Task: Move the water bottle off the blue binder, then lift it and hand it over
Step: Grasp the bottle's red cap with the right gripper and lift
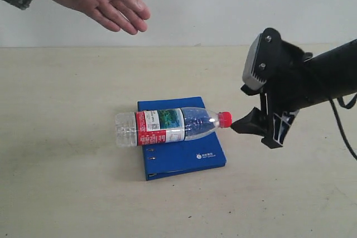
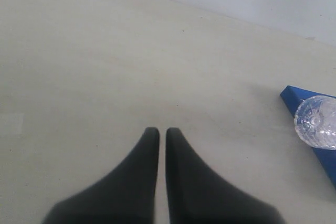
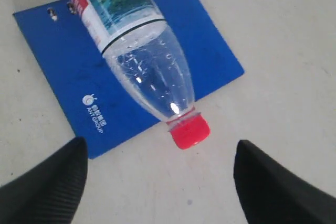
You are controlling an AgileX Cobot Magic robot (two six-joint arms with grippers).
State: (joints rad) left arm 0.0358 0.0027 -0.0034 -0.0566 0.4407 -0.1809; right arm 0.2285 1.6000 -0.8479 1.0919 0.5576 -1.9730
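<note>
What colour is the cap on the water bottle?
Red. The cap shows best in the right wrist view.

The binder (image 3: 58, 61) bears a small white logo (image 3: 94, 113) near one corner: a round mark, and beside it "ANT GROUP" in white capitals next to a line of characters too small to read. In the exterior view this logo (image 1: 205, 156) is only a white smudge. The bottle (image 3: 152, 72) has a red, white and green label (image 3: 113, 3), its print unreadable

The pale beige table (image 1: 67, 193) bears one thing directly — the blue binder (image 1: 184, 157), flat.
</note>
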